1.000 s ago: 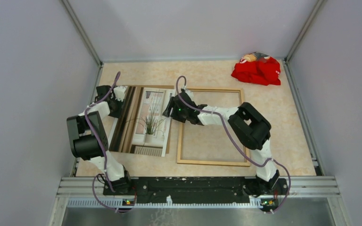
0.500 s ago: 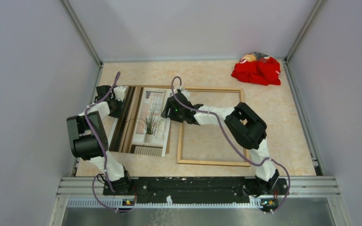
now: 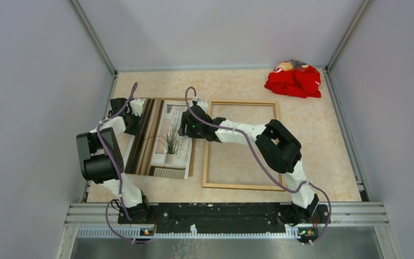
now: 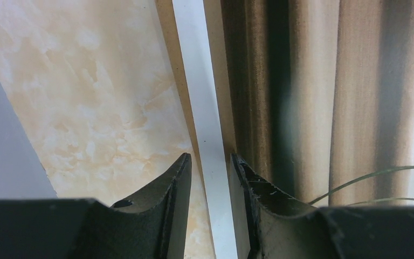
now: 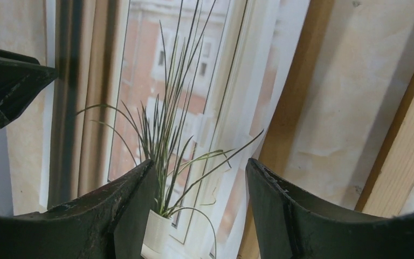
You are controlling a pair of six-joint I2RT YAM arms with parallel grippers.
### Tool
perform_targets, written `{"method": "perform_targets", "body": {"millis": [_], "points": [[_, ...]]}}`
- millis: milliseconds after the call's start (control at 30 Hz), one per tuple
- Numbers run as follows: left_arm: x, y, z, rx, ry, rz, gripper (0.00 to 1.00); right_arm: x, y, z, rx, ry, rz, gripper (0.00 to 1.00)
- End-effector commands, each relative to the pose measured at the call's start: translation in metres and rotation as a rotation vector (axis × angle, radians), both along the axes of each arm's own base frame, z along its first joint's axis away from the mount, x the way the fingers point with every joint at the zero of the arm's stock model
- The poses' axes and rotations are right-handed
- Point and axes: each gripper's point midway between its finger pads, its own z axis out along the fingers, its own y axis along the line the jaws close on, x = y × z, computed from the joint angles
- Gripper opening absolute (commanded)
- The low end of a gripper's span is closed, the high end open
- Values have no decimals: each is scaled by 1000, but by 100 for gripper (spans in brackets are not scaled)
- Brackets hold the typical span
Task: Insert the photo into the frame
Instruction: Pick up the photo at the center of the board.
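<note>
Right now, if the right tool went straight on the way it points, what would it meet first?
The photo: in the wrist view the open right tool aims down at its printed surface, with nothing in between. How far above the print it hangs is unclear.

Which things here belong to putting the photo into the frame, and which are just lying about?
Part of the job: the photo, the frame, left gripper on the photo's edge, right gripper open above it.
Just lying about: red cloth in the far right corner; brown board under the photo.
</note>
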Motion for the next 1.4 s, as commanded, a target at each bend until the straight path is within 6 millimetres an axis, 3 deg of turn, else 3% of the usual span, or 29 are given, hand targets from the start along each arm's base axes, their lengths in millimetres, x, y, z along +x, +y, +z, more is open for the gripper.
{"method": "perform_targets", "body": {"millis": [0,333,667,933,1200,1367], "points": [[-33,-19,-37,-75,148,-26,39,0,13,4,-8,-32,31,63],[-34,-19,-38,-74,150,-30,39,-1,7,23,145,-30,-22,63],[-36,-19,-38,-70,150,-30,38,7,-12,9,322,45,-76,61],[-35,-19,-38,-73,154,-35,37,9,-7,15,470,74,-48,54],[-36,-21,-39,-81,159,-44,36,4,15,34,620,87,33,49],[-38,-23,-39,-93,165,-51,36,4,22,27,593,121,43,45]]}}
